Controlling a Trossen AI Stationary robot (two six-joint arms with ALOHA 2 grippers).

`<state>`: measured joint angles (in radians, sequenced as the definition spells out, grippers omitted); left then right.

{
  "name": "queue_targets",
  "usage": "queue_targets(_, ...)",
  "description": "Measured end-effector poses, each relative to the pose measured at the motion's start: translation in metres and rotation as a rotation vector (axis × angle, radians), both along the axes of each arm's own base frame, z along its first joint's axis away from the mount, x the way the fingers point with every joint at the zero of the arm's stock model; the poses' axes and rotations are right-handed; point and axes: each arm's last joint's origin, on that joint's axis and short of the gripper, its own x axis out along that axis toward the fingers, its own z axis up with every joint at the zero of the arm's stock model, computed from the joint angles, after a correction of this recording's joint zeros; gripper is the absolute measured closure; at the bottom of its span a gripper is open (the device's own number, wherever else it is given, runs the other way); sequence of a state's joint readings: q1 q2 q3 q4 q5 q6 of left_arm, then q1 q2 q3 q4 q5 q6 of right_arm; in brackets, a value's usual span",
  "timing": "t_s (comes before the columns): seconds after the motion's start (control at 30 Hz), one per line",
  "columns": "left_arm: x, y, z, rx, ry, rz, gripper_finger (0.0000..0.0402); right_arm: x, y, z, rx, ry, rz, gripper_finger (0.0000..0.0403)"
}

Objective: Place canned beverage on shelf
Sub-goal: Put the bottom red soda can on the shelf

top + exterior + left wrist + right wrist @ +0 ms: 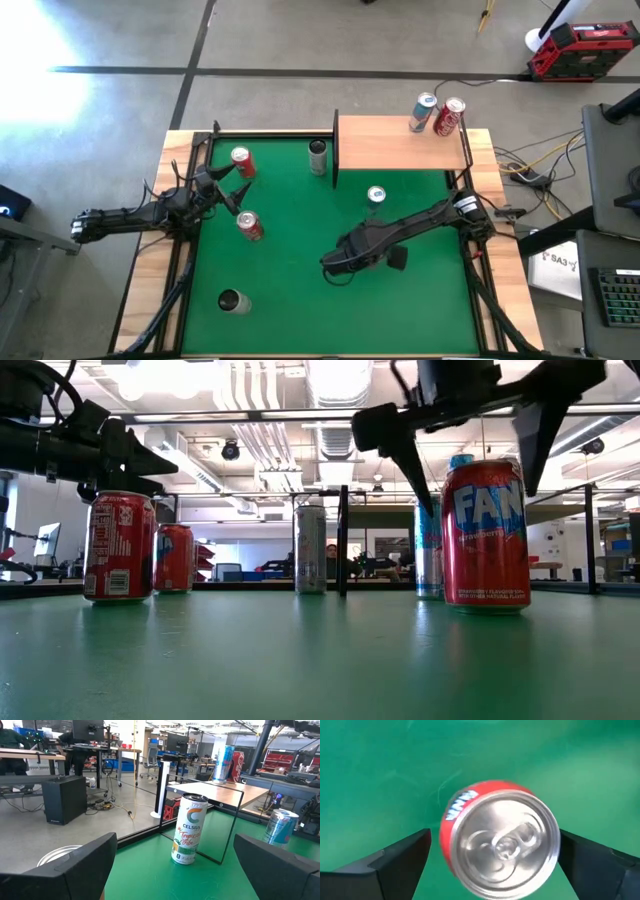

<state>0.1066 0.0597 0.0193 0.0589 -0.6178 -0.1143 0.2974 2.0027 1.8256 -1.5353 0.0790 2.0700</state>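
High view: right gripper (340, 262) at table centre, jaws spread, straddling upright red Fanta can (499, 840), no contact. Shelf (400, 142) at 1 o'clock. Left gripper (237, 195) open at 9 o'clock.

Two cans (437, 115) stand side by side on the shelf (390, 142) at the mat's (300, 300) far right corner, a tall can (318, 157) just left of it, another (376, 196) before it, three (243, 162) more on the mat's left half
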Motion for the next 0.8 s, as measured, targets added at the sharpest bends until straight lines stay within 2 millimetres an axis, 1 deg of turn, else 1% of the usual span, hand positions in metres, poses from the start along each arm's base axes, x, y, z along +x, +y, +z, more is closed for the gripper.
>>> queue_targets(0.1, 0.0, 0.0, 0.0, 0.0, 0.0, 0.0, 0.0015, 0.0, 0.0, -0.001, 0.034, 0.031, 0.192, 0.0003)
queue_targets(0.17, 0.0, 0.0, 0.0, 0.0, 0.0, -0.001, 0.0015, 0.0, 0.0, -0.003, 0.018, 0.044, 0.258, 0.0003)
queue_targets(0.23, 0.0, 0.0, 0.0, 0.0, 0.0, 0.0, 0.0015, 0.0, -0.001, -0.005, -0.024, 0.045, 0.278, 0.0003)
queue_targets(0.43, 0.0, 0.0, 0.0, 0.0, 0.0, -0.001, 0.0015, 0.0, 0.0, -0.007, -0.06, 0.026, 0.223, 0.0003)
queue_targets(0.67, 0.0, 0.0, 0.0, 0.0, 0.0, 0.0, 0.0015, -0.004, 0.007, -0.013, -0.075, 0.021, 0.177, 0.0003)
queue_targets(0.8, 0.0, 0.0, 0.0, 0.0, 0.0, -0.001, 0.0015, -0.004, 0.008, -0.014, -0.082, 0.016, 0.152, 0.0023)
